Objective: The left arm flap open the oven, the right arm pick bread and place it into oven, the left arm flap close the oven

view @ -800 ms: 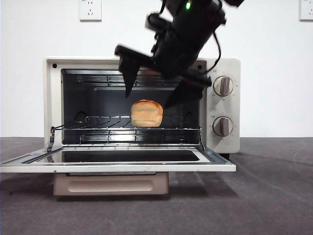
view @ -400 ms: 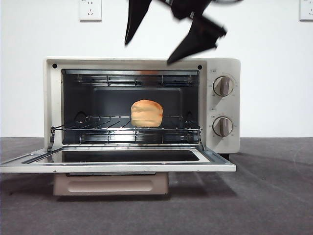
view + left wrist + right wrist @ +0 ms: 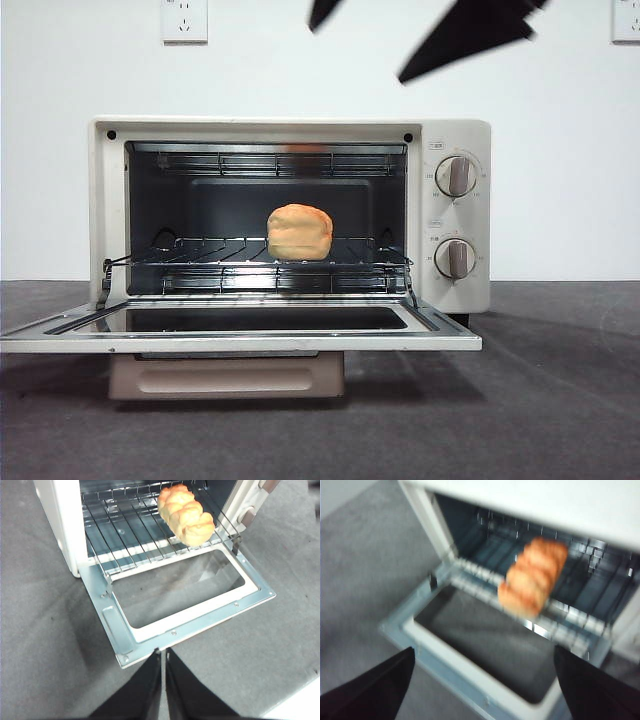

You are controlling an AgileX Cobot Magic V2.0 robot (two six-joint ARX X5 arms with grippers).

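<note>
The cream-white oven [image 3: 108, 200] stands with its glass door [image 3: 240, 342] folded down flat. The golden bread [image 3: 300, 232] lies on the wire rack [image 3: 260, 268] inside, near the middle. My right gripper [image 3: 357, 54] hangs open above the oven's top, only its black jaws showing at the picture's upper edge. The blurred right wrist view looks down between the spread jaws of the right gripper [image 3: 484, 650] onto the bread [image 3: 532, 577]. My left gripper [image 3: 163, 652] is shut and empty, hovering just before the door's outer edge [image 3: 200, 622]. The bread [image 3: 186, 514] is apart from both grippers.
Two round knobs [image 3: 457, 175] sit on the oven's right panel. The beige bar handle [image 3: 228, 378] hangs under the lowered door. Grey cloth [image 3: 560, 400] covers the table. Wall outlets [image 3: 184, 18] are behind. A pale table edge [image 3: 300, 705] shows near the left arm.
The right gripper has risen from in front of the oven's opening to above the oven and drifted right, staying open. The bread stays on the rack.
</note>
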